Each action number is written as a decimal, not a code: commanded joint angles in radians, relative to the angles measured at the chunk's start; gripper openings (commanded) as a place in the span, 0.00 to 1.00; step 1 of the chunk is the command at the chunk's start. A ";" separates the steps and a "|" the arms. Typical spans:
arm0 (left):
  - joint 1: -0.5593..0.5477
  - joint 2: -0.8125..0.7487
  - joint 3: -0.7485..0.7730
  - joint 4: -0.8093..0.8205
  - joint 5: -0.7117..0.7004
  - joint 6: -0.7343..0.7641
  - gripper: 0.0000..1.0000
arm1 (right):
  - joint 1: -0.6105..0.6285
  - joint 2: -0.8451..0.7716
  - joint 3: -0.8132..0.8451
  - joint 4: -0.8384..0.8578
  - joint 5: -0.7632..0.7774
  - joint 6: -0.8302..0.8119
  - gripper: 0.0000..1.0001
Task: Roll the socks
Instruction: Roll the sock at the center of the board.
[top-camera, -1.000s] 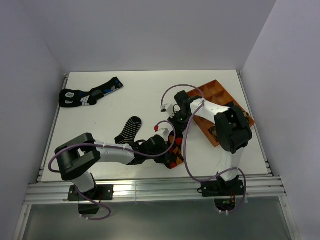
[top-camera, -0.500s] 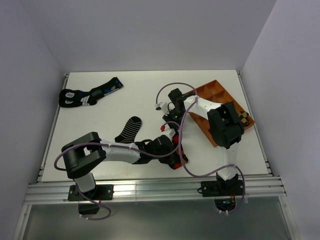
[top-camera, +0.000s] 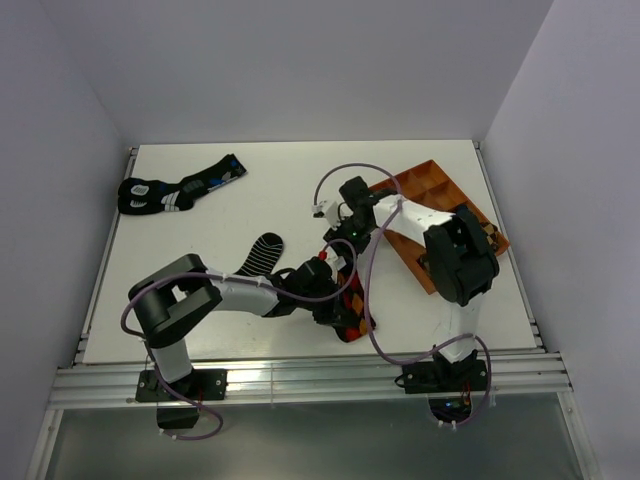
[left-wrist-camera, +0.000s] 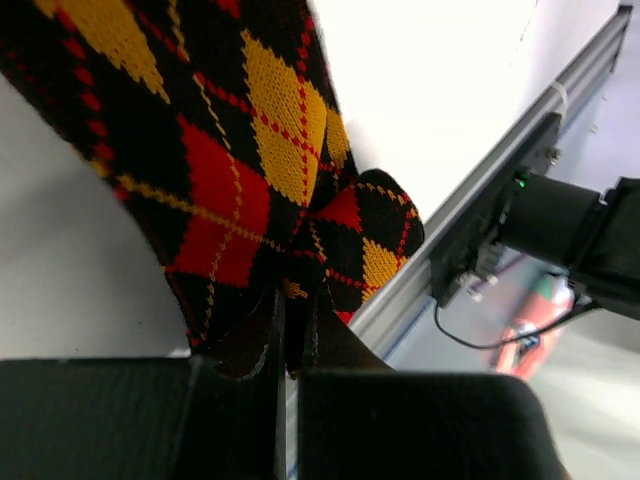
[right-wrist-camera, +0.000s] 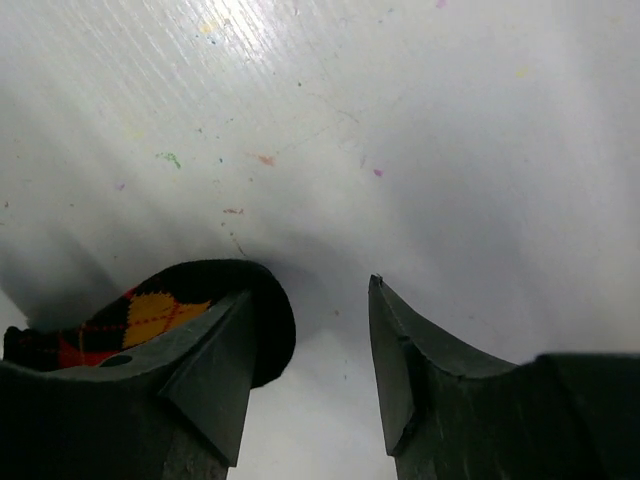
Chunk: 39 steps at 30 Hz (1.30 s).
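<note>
Left claw (left-wrist-camera: 290, 375): clamped on a fold of the argyle sock (left-wrist-camera: 240, 150). The pinch is shown only by the left wrist view. From above it is covered by the left arm (top-camera: 240, 295).
Argyle sock: spread out ahead of the left claw's tips, its rounded end bunched just beyond them. From above only a red and black patch is seen beside that claw.
Right claw (right-wrist-camera: 310, 350): fingers stand apart with nothing gripped between them. The sock's dark end is seen against one finger, but contact cannot be told.
Striped ankle sock (top-camera: 262, 252): seen from above only, near the left claw, partly hidden by the left arm.
Cut off: the argyle sock's full length, in both wrist views.
</note>
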 joint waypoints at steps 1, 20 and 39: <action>0.005 0.062 -0.049 -0.177 0.117 -0.009 0.00 | 0.003 -0.104 -0.017 0.097 0.059 0.029 0.54; 0.036 0.089 -0.022 -0.158 0.159 -0.071 0.00 | -0.069 -0.346 -0.139 0.056 0.034 -0.008 0.57; 0.019 0.027 -0.009 -0.201 0.051 -0.066 0.01 | -0.158 -0.276 -0.127 -0.192 -0.217 -0.184 0.56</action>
